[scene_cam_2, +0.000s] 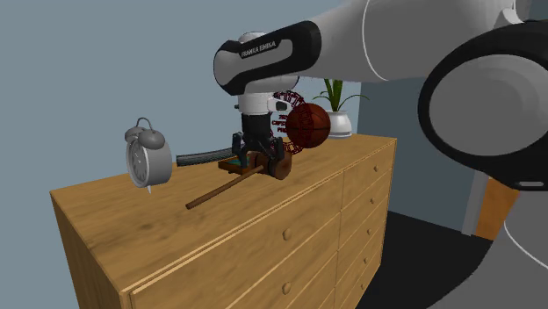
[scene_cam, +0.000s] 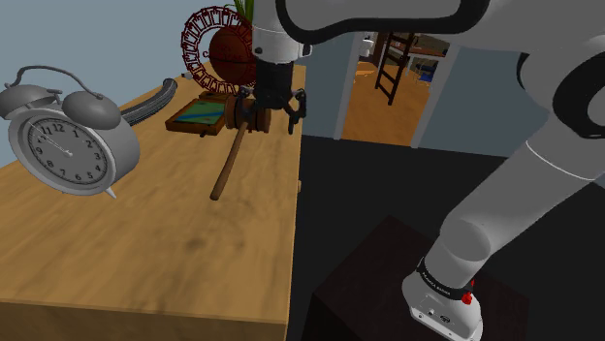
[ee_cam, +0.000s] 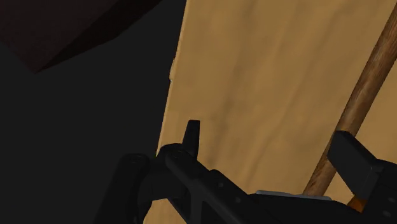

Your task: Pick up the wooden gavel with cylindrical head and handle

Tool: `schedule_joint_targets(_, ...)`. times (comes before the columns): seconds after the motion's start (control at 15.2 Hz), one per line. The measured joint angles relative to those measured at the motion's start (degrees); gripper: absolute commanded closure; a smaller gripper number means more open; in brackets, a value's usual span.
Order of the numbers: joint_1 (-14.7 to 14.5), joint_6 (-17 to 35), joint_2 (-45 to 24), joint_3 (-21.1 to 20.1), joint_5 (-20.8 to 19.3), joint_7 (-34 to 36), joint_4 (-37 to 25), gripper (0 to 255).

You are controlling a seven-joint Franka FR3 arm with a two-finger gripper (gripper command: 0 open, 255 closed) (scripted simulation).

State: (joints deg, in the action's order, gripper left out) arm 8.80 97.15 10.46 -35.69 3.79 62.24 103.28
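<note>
Under the pincer (scene_cam: 266, 121), the head of the gavel (scene_cam: 230, 163) is mostly masked in the shoulder view; in the wrist view its handle is cut off by the frame and slips behind one finger (ee_cam: 351, 156). Gavel lies on the worktop (scene_cam: 175, 252) near its edge, long axis running from the head, free end toward the shoulder view's lower left. Pincer released, fingers apart, one over the handle.
</note>
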Motion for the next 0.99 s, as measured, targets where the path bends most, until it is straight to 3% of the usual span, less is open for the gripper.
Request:
schedule_joint_targets(0.2,-0.3,-0.9,-9.1,-3.5,-5.4,9.7,-8.2,0)
schedule_joint_targets(0.4,-2.5,-2.9,-18.2,-5.0,-11.4,18.1,-16.9,0)
schedule_joint_targets(0.92,-2.5,2.1,-18.9,-4.7,-12.0,20.0,-12.4,0)
schedule_joint_targets(0.99,-2.5,2.3,-18.9,-4.7,-12.0,19.9,-12.2,255)
